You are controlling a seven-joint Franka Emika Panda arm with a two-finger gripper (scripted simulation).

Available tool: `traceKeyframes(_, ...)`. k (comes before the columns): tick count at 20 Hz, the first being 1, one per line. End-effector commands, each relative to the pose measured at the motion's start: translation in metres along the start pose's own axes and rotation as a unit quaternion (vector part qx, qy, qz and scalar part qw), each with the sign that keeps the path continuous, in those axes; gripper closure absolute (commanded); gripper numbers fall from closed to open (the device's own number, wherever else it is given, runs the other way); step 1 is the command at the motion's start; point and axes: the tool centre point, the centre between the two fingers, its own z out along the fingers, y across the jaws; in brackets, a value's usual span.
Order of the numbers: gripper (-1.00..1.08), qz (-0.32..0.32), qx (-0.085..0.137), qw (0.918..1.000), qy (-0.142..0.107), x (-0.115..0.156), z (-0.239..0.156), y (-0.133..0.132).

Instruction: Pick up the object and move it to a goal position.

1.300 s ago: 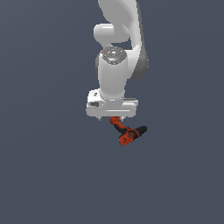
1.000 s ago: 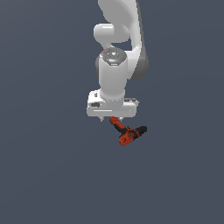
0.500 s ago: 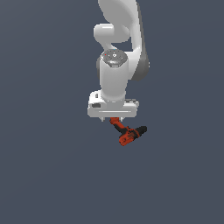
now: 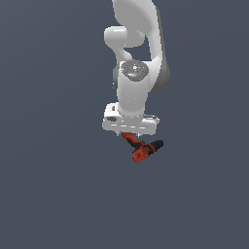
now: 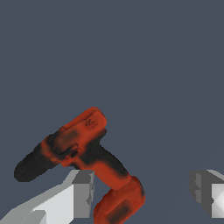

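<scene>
The object, a small red-orange and black drill (image 4: pixel 144 149), lies on the dark grey ground just under the white hand of my gripper (image 4: pixel 129 132). In the wrist view the drill (image 5: pixel 87 148) lies on its side, with its black chuck end (image 5: pixel 27 167) pointing away from the fingers. My gripper (image 5: pixel 141 188) is open. One grey fingertip (image 5: pixel 82 189) sits close beside the drill's handle, and the other fingertip (image 5: pixel 202 187) stands well apart from it. The drill's battery base (image 5: pixel 120 204) lies between the two fingers. Neither finger visibly presses on it.
The white arm (image 4: pixel 138 53) rises straight above the hand. A plain dark grey floor (image 4: pixel 53 185) lies all around, with no other objects in view.
The hand has sunk slightly toward the drill over the last second. The drill has not moved.
</scene>
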Motion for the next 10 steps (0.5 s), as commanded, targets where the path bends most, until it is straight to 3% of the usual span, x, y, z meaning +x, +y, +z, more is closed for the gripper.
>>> traceKeyframes(1,-0.60,0.020,-0.002,0.9998,-0.003,0.000,0.004,-0.007)
traceKeyframes(10,-0.60,0.107,-0.014,0.9940,-0.016,-0.003,0.023,-0.035)
